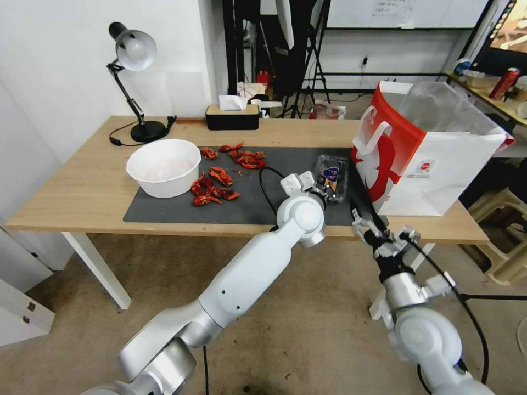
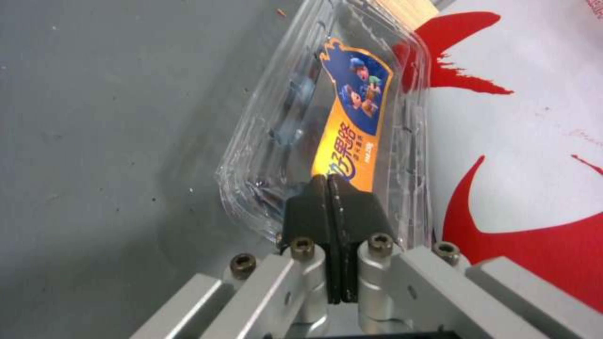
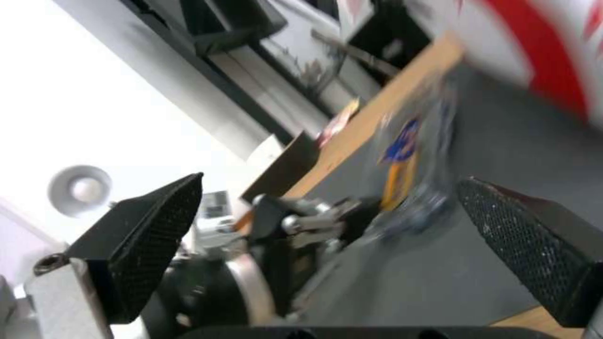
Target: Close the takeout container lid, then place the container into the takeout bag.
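The takeout container point(image 1: 332, 176) is a small clear clamshell lying on the dark mat point(image 1: 236, 204), just left of the takeout bag point(image 1: 433, 148). Its lid point(image 2: 352, 127), with an orange and blue label, lies down over the base. My left gripper point(image 2: 328, 181) is shut, its fingertips together and resting on the lid's near edge; it also shows in the head view point(image 1: 324, 189). My right gripper point(image 1: 363, 218) hovers open at the table's front edge, in front of the bag. From its wrist, the wide-apart fingers point(image 3: 150, 235) frame the container point(image 3: 408, 179).
A white bowl point(image 1: 163, 166) and red crayfish pieces point(image 1: 219, 178) sit on the mat's left half. A desk lamp point(image 1: 134, 82) and a tissue box point(image 1: 232, 116) stand at the back. The bag's red and white side point(image 2: 521, 117) rises right beside the container.
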